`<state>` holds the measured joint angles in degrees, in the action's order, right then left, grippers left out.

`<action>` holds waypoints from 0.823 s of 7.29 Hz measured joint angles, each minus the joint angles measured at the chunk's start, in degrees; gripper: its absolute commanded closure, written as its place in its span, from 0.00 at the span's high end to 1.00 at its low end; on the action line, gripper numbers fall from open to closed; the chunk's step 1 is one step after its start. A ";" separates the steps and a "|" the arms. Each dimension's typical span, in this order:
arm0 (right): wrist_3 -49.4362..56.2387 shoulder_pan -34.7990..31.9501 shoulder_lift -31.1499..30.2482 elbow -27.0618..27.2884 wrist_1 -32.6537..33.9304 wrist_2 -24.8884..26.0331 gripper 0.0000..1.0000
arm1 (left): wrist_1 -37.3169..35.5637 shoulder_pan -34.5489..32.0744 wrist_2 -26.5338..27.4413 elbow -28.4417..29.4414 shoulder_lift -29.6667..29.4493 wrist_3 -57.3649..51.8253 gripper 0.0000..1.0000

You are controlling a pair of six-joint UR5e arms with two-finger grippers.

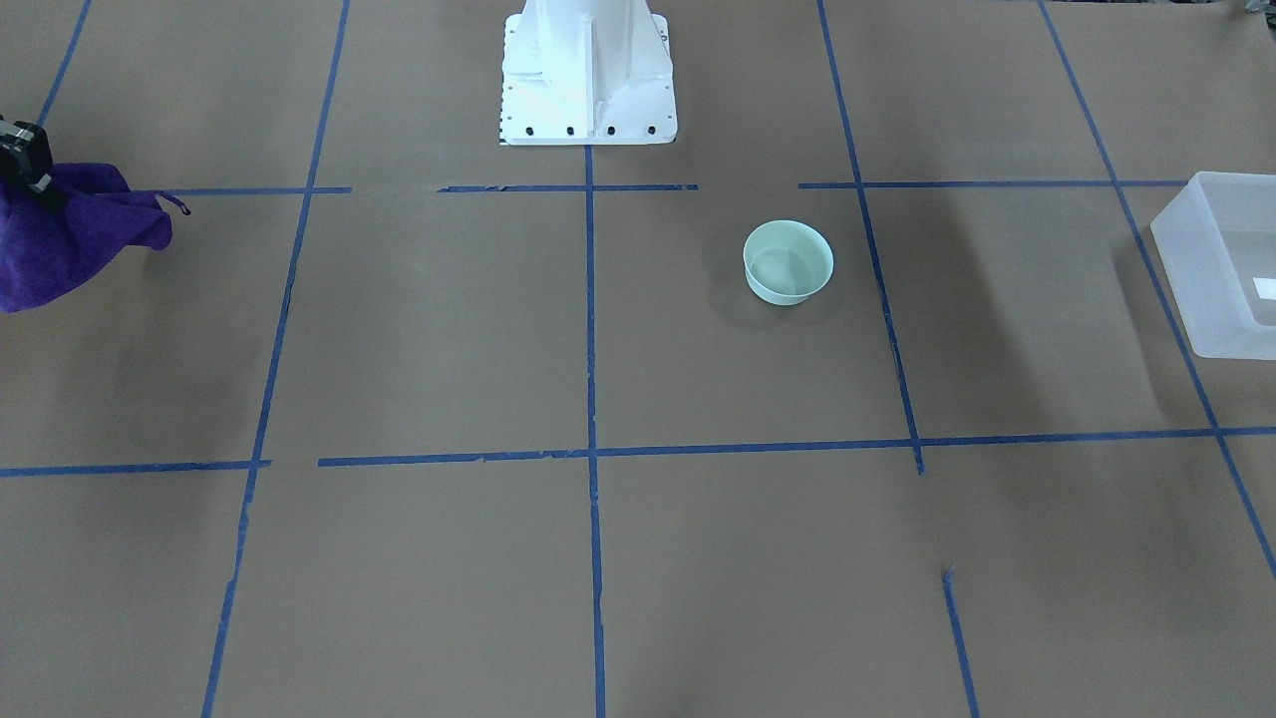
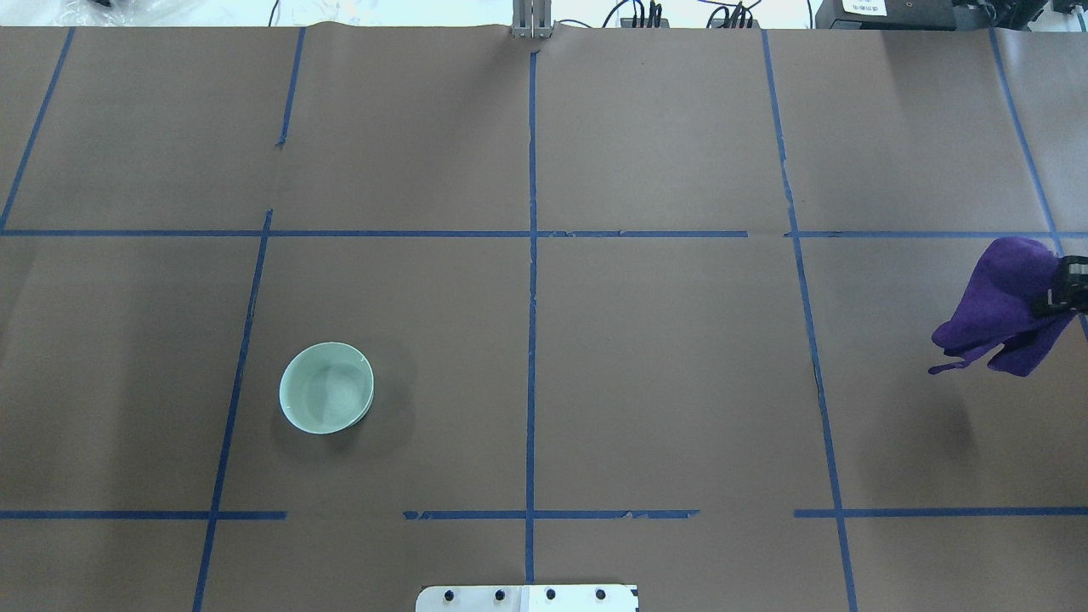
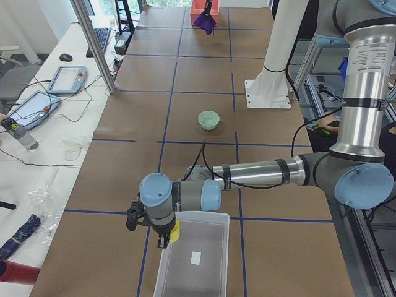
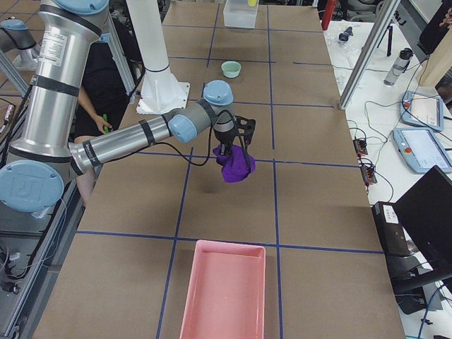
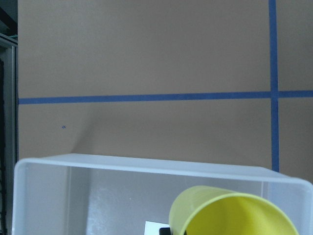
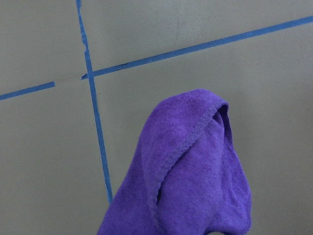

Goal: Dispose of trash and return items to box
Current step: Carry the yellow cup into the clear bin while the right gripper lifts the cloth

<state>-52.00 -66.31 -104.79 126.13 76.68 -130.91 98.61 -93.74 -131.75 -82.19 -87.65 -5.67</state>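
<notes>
Bowl (image 1: 788,261) stands well apart from box (image 1: 1211,289) and hanging purple cloth (image 1: 70,234).

Bright, even, diffuse overhead light falls on the brown table (image 2: 663,365). In the overhead view the pale green bowl (image 2: 326,388) casts a soft shadow toward 4 o'clock, and a blurred shadow lies at 6 o'clock from the purple cloth (image 2: 999,314). In the front-facing view the white robot base (image 1: 588,70), at 12 o'clock, is overexposed. The yellow cup (image 5: 230,213), at 5 o'clock in the left wrist view, is slightly blurred.
</notes>
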 measured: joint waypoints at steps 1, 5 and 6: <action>4.96 -3.24 0.34 0.23 2.98 -0.48 0.00 | 2.56 1.12 -1.63 -0.05 2.09 0.03 0.00; 27.10 -15.38 4.26 0.44 19.34 -1.49 0.00 | 10.59 6.27 -4.33 0.01 6.54 0.21 0.00; 29.40 -16.61 4.61 0.41 20.68 -1.53 0.00 | 11.53 7.13 -4.58 0.11 6.92 0.22 0.00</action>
<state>-22.60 -82.92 -100.18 126.54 97.36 -132.43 110.15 -86.61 -136.33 -82.08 -80.73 -5.45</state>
